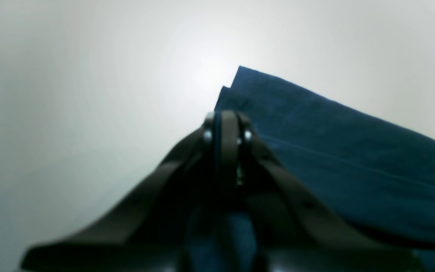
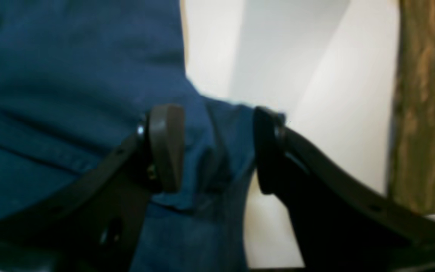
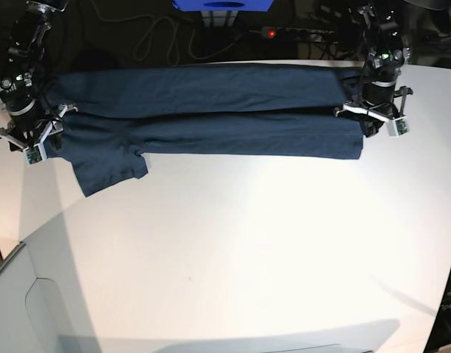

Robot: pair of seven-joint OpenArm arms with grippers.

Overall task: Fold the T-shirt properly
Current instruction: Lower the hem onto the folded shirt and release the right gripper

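I see the T-shirt [image 3: 203, 110] stretched along the table [image 3: 247, 243] toward twelve o'clock, cables [image 3: 159, 37] behind it. My left gripper [image 1: 225, 124] is pinched tight on its hem; my right gripper [image 2: 217, 147] is parted above the cloth, nothing blocking either.

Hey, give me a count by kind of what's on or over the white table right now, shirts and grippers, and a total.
T-shirt: 1, dark navy, stretched lengthwise across the table
Grippers: 2, the left gripper shut on the T-shirt, the right gripper open and empty above the cloth
Total: 3
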